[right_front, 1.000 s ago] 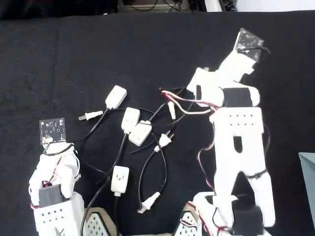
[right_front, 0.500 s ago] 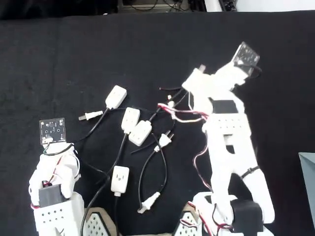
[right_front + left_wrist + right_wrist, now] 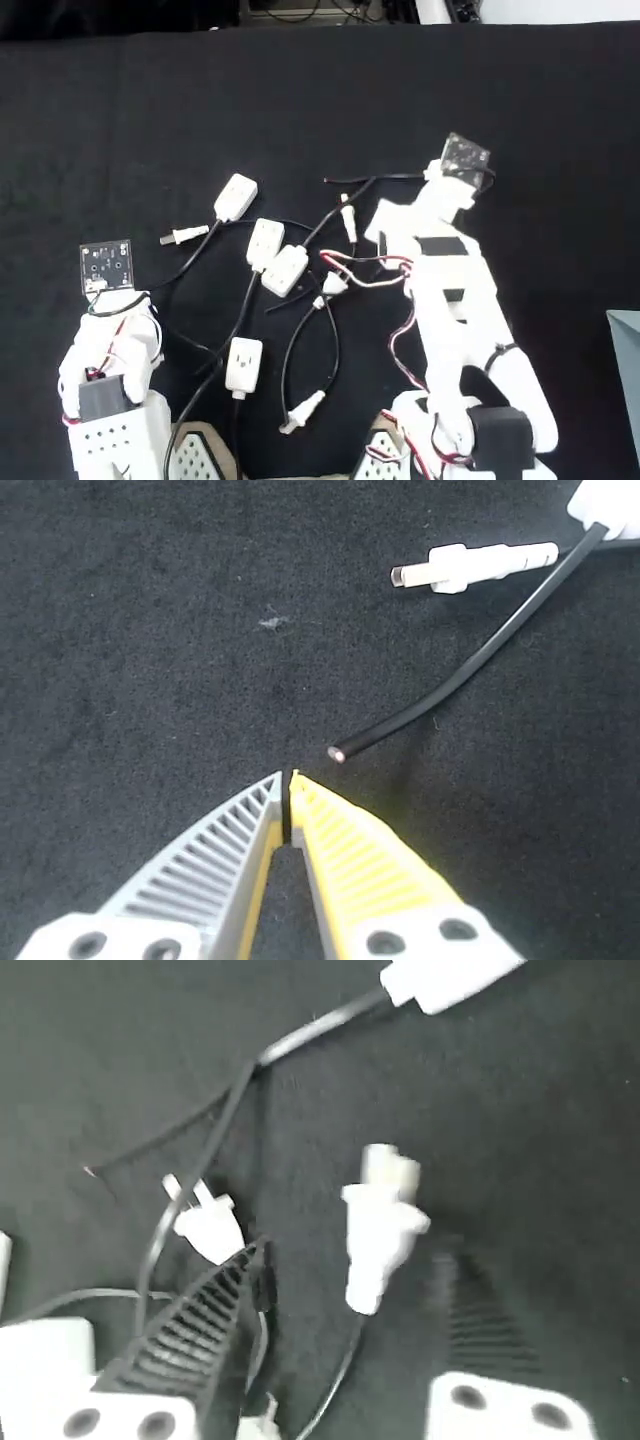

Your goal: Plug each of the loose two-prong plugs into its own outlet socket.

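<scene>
Two fingers of your right gripper [image 3: 355,1260] stand wide apart, holding nothing, with a white plug [image 3: 380,1225] lying between them on the black table [image 3: 150,100], long axis along the fingers, prongs away from the wrist; your left gripper [image 3: 290,785] sits pinched shut, empty, well apart

Plain black surface [image 3: 120,100]. White two-prong plugs [image 3: 347,217], white outlet sockets [image 3: 236,196], black cords [image 3: 300,345]. Left pincer [image 3: 289,780]: ribbed fingers [image 3: 215,850], one grey, one yellow. White arms [image 3: 460,300]; red and white wires [image 3: 365,264].
</scene>
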